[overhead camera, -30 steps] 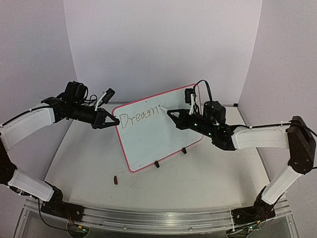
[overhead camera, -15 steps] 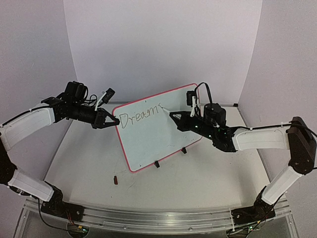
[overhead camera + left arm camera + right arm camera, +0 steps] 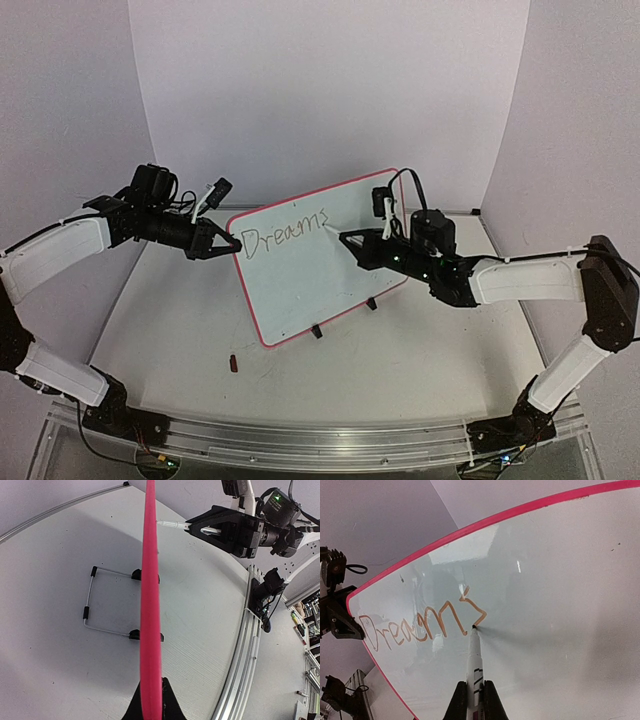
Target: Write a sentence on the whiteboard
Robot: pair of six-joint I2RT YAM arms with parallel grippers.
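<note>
The whiteboard (image 3: pixel 310 285), glossy white in a red frame, stands tilted on small black feet mid-table. My left gripper (image 3: pixel 232 243) is shut on its left edge; the left wrist view shows the red frame (image 3: pixel 150 590) edge-on between the fingers of that gripper (image 3: pixel 151 684). My right gripper (image 3: pixel 350 240) is shut on a white marker pen (image 3: pixel 475 655), seen between its jaws (image 3: pixel 475 686) in the right wrist view. The pen tip touches the board at the end of the sentence (image 3: pixel 420 625), which reads "Dreams" (image 3: pixel 285 233) along the upper left.
A small dark red cap (image 3: pixel 234 363) lies on the table in front of the board. A wire stand (image 3: pixel 92 605) props the board from behind. An aluminium rail (image 3: pixel 300 435) runs along the near edge. White walls close in the back and sides.
The right gripper has carried the pen a little down and left, and the letter "s" now ends the word. The left arm and the board have not moved.
</note>
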